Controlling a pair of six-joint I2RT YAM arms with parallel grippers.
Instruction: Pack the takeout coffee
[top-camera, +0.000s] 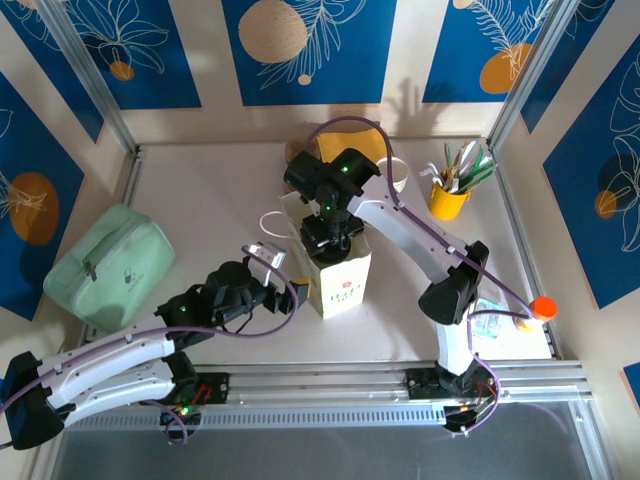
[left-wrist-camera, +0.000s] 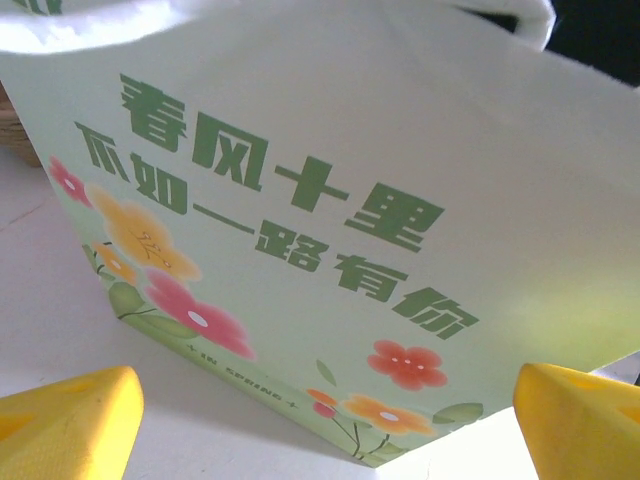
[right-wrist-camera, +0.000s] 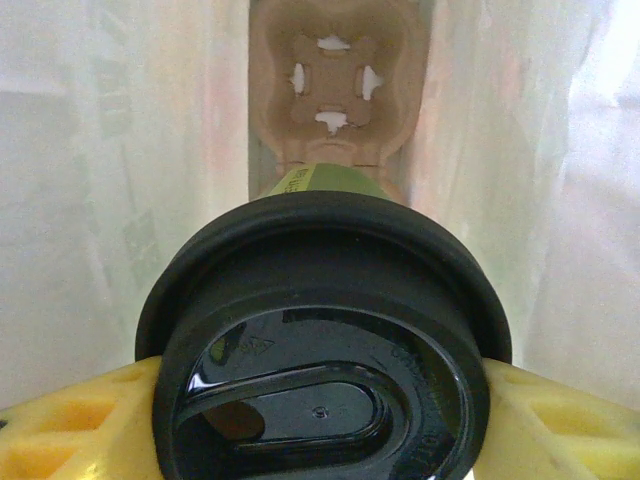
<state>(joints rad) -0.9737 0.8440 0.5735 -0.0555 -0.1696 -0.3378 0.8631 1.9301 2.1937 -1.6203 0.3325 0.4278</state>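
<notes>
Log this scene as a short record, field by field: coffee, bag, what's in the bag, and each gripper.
coffee: takeout coffee, black lid on, inside the bag
bag: white bag, upright, flowers and green lettering
bag floor: brown cup tray under the cup; whether seated, cannot tell
right gripper: shut on the coffee, down in the bag
left gripper: open, facing the bag's printed side

The takeout coffee (right-wrist-camera: 330, 183) is mostly hidden behind its black lid (right-wrist-camera: 320, 350). The bag (left-wrist-camera: 330, 200) runs past the left wrist view's edges, and its smallest print is probably too fine to read.
</notes>
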